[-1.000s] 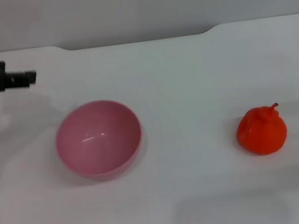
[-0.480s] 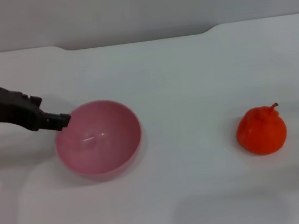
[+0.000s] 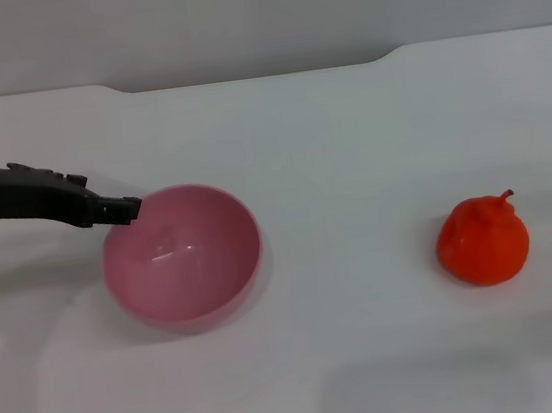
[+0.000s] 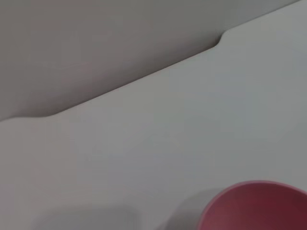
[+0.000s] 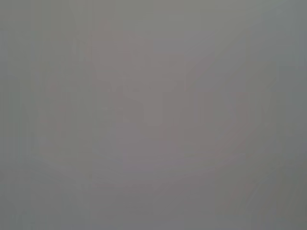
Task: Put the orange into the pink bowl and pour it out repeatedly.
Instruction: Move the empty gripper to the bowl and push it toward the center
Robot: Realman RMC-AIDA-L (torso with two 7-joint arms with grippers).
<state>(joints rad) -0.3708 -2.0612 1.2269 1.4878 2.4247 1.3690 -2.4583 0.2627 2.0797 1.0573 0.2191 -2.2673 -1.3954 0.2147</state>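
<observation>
Pink plastic marks the pink bowl (image 3: 182, 256), which is seen upright and empty on the white counter (image 3: 348, 137). The left hand (image 3: 125, 210) is held at the bowl's far-left rim (presumably to grip it there for pouring); it is spread open. The orange (image 3: 483, 240) is left well apart on the right, stem up, not yet loaded. The right hand is not seen.

Lab-like test bench: bare white table (image 3: 348, 137), plain grey wall (image 3: 252, 8).
</observation>
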